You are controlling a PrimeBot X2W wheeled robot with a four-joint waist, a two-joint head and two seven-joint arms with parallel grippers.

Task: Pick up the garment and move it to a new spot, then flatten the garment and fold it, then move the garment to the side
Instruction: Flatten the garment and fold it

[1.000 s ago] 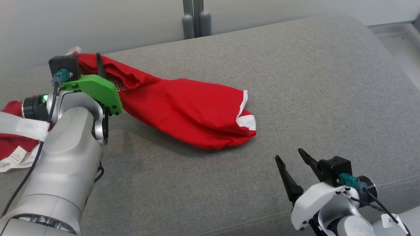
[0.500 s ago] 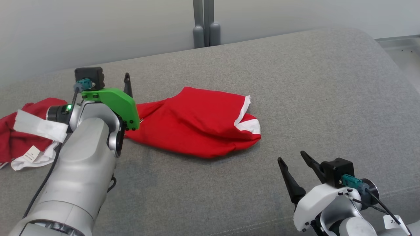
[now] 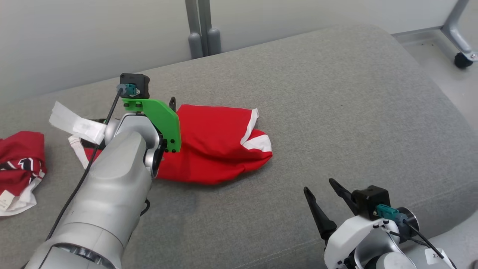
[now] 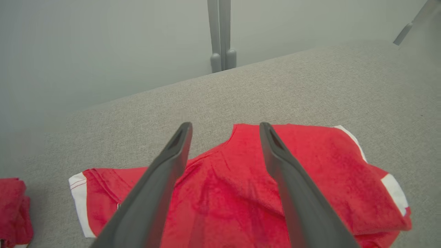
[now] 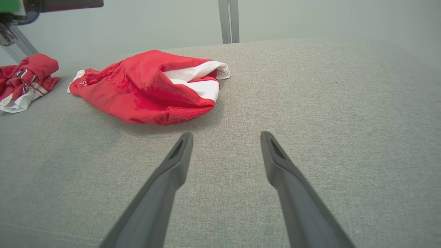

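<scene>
Just to 9 o'clock of centre on grey woven-fabric cushion [image 3: 336, 93]: crumpled red cloth garment with white trim [image 3: 216, 149], lying loose. Over its 9 o'clock end, left gripper [image 4: 225, 129] released, jaws spread wide with nothing pinched between. At 5 o'clock from garment, well apart, right gripper [image 3: 319, 185] likewise released, empty above bare cushion. Farther toward 9 o'clock, second rumpled red-and-white cloth bundle [image 3: 20, 160].

Plain laboratory-type room: bare pale grey wall [image 3: 93, 37], grey fabric-covered padded platform [image 3: 336, 93], grey metal upright post [image 3: 199, 22], black castor wheel [image 3: 462, 60].
</scene>
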